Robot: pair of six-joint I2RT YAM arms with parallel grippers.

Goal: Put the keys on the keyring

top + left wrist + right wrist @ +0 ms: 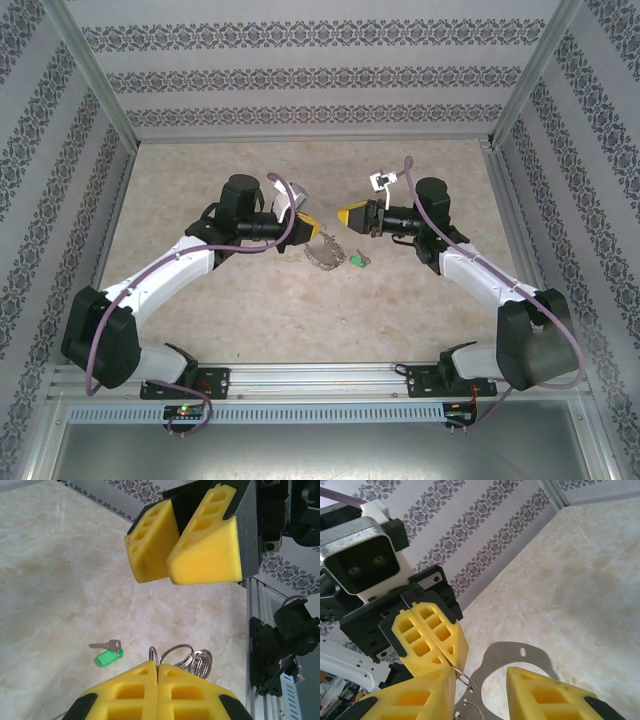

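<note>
Top external: the key (356,262) lies just right of the keyring (322,254), nearest the part-open, empty right end effector (342,216); the left end effector (318,229) is clamped on the keyring.

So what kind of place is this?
Probably a robot test booth, not a home: wallpapered panels in a metal frame box in a marble-look table, with two robot arms bolted to its rail.
</note>
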